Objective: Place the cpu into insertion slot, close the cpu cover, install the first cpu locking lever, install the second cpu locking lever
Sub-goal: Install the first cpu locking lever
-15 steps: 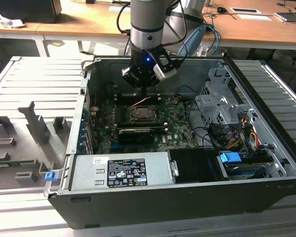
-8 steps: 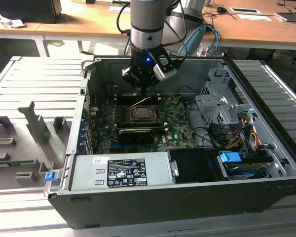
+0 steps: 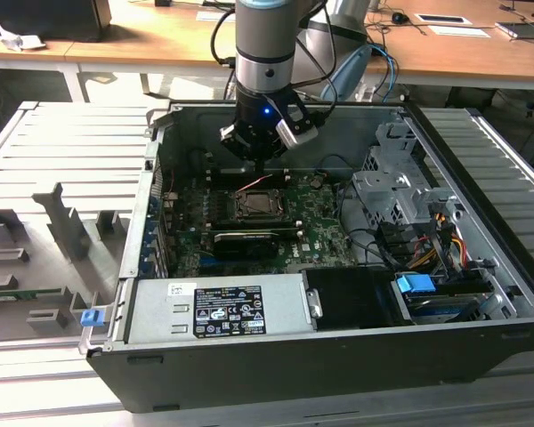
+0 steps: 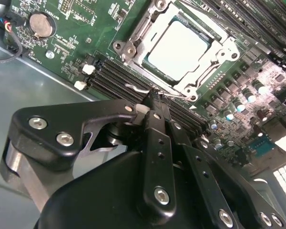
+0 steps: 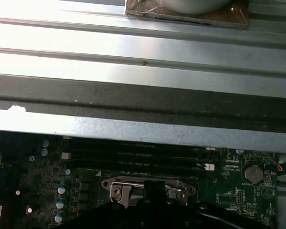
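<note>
The cpu (image 4: 178,43), a pale silver square, lies flat in the insertion slot (image 3: 256,206) amid the green board. The silver cpu cover (image 4: 139,29) frames it and looks lowered over its edges. A thin wire locking lever (image 4: 136,88) runs along the socket's side nearest my gripper. My gripper (image 4: 155,101) is shut, its black fingertips meeting right at that wire; I cannot tell whether they pinch it. In the exterior view the gripper (image 3: 260,165) hangs just behind the socket. The first wrist view catches the socket's metal edge (image 5: 148,187).
Black memory slots (image 4: 119,76) run beside the socket under my fingers. A coin battery (image 4: 41,25) sits on the board. A dark card (image 3: 245,242) lies in front of the socket, a power supply (image 3: 222,307) in front of that. A drive cage (image 3: 392,191) and cables fill the exterior view's right.
</note>
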Robot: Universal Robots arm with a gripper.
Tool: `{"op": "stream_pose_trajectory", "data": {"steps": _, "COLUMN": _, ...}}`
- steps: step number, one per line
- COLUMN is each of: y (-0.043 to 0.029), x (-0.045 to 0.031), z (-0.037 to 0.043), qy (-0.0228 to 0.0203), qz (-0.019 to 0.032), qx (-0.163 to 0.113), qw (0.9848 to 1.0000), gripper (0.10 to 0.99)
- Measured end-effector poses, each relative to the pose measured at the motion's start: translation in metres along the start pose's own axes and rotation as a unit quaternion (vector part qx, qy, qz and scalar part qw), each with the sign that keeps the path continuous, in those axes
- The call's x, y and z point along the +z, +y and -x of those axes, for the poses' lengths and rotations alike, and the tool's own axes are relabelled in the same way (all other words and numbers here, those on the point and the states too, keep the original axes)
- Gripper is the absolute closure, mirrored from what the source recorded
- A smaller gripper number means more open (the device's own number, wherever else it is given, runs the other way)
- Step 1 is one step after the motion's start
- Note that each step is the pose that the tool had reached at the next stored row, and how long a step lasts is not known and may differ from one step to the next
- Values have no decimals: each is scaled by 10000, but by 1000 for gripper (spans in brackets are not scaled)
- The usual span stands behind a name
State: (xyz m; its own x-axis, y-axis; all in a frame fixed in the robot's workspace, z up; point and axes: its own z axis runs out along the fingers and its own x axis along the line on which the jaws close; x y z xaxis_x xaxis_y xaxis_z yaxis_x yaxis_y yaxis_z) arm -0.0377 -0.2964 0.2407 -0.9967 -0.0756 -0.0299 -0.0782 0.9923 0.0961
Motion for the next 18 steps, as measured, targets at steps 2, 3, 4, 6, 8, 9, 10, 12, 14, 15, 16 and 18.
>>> {"op": "stream_pose_trajectory", "data": {"steps": 2, "y": 10, "x": 39, "z": 0, "qy": -1, "qz": 1, "qx": 0, "qw": 10000, "gripper": 980}}
{"op": "stream_pose_trajectory", "data": {"steps": 3, "y": 23, "x": 51, "z": 1, "qy": 0, "qz": 0, "qx": -1, "qw": 10000, "gripper": 980}}
{"op": "stream_pose_trajectory", "data": {"steps": 4, "y": 28, "x": 56, "z": 1, "qy": 0, "qz": 0, "qx": -1, "qw": 10000, "gripper": 980}}
{"op": "stream_pose_trajectory", "data": {"steps": 6, "y": 33, "x": 69, "z": 2, "qy": 0, "qz": 0, "qx": -1, "qw": 10000, "gripper": 980}}
{"op": "stream_pose_trajectory", "data": {"steps": 8, "y": 30, "x": 98, "z": 5, "qy": 0, "qz": -1, "qx": -1, "qw": 10000, "gripper": 980}}
{"op": "stream_pose_trajectory", "data": {"steps": 9, "y": 31, "x": 105, "z": 7, "qy": 0, "qz": -1, "qx": 0, "qw": 10000, "gripper": 980}}
{"op": "stream_pose_trajectory", "data": {"steps": 10, "y": 38, "x": 110, "z": 13, "qy": 0, "qz": -2, "qx": 0, "qw": 10000, "gripper": 980}}
{"op": "stream_pose_trajectory", "data": {"steps": 12, "y": 62, "x": 120, "z": 31, "qy": 0, "qz": -1, "qx": -1, "qw": 10000, "gripper": 980}}
{"op": "stream_pose_trajectory", "data": {"steps": 14, "y": 80, "x": 134, "z": 52, "qy": 0, "qz": -1, "qx": -1, "qw": 10000, "gripper": 980}}
{"op": "stream_pose_trajectory", "data": {"steps": 15, "y": 78, "x": 145, "z": 70, "qy": 0, "qz": -1, "qx": -1, "qw": 10000, "gripper": 980}}
{"op": "stream_pose_trajectory", "data": {"steps": 16, "y": 76, "x": 153, "z": 82, "qy": 0, "qz": -1, "qx": -1, "qw": 10000, "gripper": 980}}
{"op": "stream_pose_trajectory", "data": {"steps": 18, "y": 73, "x": 163, "z": 87, "qy": 0, "qz": -1, "qx": 0, "qw": 10000, "gripper": 980}}
